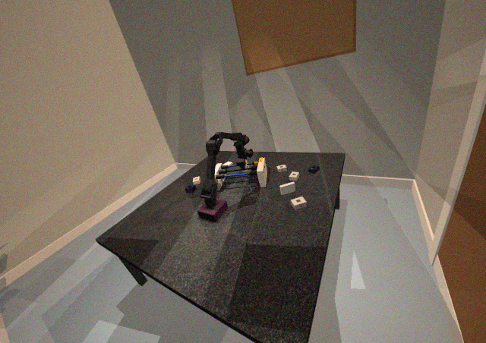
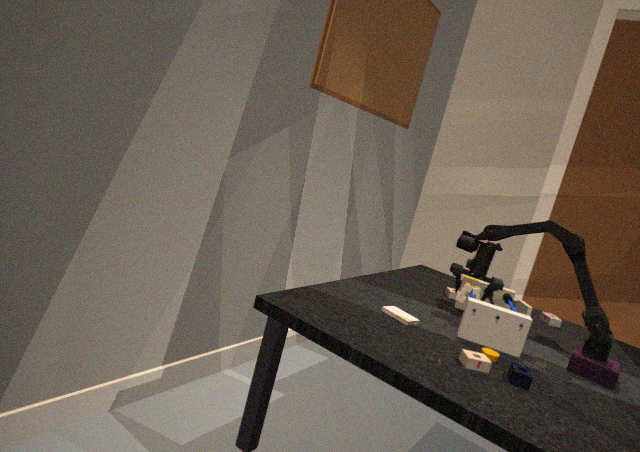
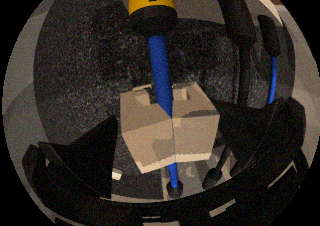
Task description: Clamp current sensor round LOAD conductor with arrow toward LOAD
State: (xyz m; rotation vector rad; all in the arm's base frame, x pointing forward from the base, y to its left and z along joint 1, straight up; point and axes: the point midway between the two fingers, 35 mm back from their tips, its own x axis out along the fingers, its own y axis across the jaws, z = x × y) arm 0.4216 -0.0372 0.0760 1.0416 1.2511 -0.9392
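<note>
The pale split-core sensor (image 3: 195,133) (image 2: 461,302) sits around the blue conductor (image 3: 160,68) that carries the yellow marker (image 3: 140,3) (image 1: 259,161). Its two halves meet along a seam on the side nearest the wrist camera and look slightly angled to each other. Whether it is latched cannot be told, and its arrow is not readable. My gripper (image 3: 161,111) (image 2: 473,291) holds the sensor between its black fingers.
A rack with white end plates (image 1: 262,173) (image 2: 493,328) holds a black conductor (image 3: 243,78) and another blue one (image 3: 272,81) beside the sensor. Loose white blocks (image 1: 298,202) (image 2: 475,361), navy blocks (image 1: 314,169) (image 2: 520,376) and a yellow disc (image 2: 490,354) lie around the rack.
</note>
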